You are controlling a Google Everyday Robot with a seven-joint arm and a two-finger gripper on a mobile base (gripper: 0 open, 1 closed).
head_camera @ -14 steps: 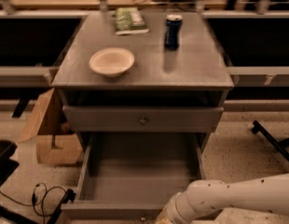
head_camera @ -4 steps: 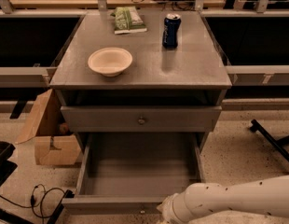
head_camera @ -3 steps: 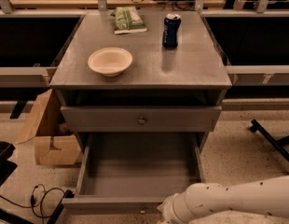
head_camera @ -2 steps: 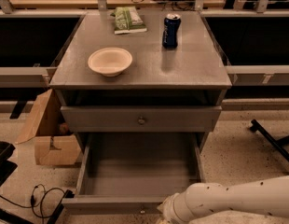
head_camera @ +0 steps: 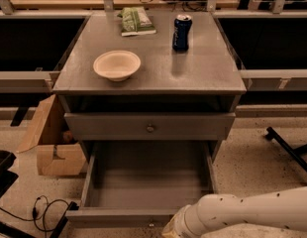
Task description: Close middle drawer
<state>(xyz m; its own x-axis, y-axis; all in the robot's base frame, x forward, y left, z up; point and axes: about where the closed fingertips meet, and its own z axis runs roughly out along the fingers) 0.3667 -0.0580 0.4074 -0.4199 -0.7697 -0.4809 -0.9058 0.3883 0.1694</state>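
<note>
Middle drawer [head_camera: 148,185] gapes open, a deep grey wooden box. Claw [head_camera: 169,230] low at its flat front; its grip, cannot tell.

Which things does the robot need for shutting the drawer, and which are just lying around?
For the job: open middle drawer; white arm at its front; gripper in view below.
Lying about: bowl, can, green packet, cardboard box.

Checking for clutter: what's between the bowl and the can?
Only bare cabinet top lies between the bowl and the can in the camera view. The gripper is in frame, at the middle drawer front.
</note>
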